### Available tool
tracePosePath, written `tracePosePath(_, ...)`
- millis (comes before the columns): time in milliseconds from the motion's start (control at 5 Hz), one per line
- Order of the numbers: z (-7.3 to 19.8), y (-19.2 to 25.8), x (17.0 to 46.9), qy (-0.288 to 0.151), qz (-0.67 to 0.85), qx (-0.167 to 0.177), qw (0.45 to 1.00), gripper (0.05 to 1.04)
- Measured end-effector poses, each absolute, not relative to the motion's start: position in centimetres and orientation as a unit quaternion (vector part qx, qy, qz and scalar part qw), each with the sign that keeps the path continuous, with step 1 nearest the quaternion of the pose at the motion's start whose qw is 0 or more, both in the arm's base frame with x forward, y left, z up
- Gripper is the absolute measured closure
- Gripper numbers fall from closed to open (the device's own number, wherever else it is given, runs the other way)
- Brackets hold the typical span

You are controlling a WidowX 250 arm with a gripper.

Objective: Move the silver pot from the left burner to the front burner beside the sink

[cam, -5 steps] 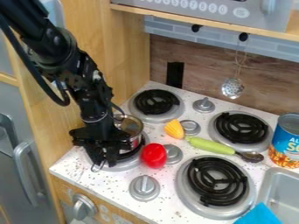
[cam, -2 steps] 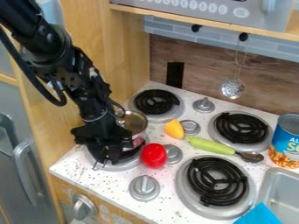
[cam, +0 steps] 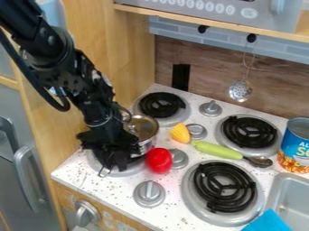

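Counter (cam: 75,173) first: I'm low at its left end, by the wood panel (cam: 136,49), with a bare strip between me and the front edge. That edge is pretty near. Sink (cam: 285,194) is well off to the right. My gripper (cam: 116,163) is down over the front left burner (cam: 128,169), right up against the pot (cam: 143,128). Can't tell how far open I am, or if I've actually got hold of it. Pot's just behind and right of me. Can (cam: 294,142) is far right, spoon (cam: 220,150) lies mid-counter, red toy (cam: 159,160) crowds my right, yellow toy (cam: 180,133) sits beyond that.
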State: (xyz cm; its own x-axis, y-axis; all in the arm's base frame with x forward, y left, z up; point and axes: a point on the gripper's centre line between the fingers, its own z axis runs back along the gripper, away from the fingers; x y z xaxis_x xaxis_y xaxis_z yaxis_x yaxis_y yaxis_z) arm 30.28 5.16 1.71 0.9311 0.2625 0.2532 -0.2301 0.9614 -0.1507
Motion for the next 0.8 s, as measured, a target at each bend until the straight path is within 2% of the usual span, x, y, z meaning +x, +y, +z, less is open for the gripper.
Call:
tracePosePath(400, 1.7, 5.0, 30.2, -0.147, 0.103, -0.062, 0.982, 0.683)
tracePosePath(600, 7.5, 1.3, 27.1, -0.183, 0.11, -0.069, 0.975, 0.683)
tracePosePath(800, 8.7, -2.2, 26.5, -0.179, 0.083, -0.076, 0.977, 0.683)
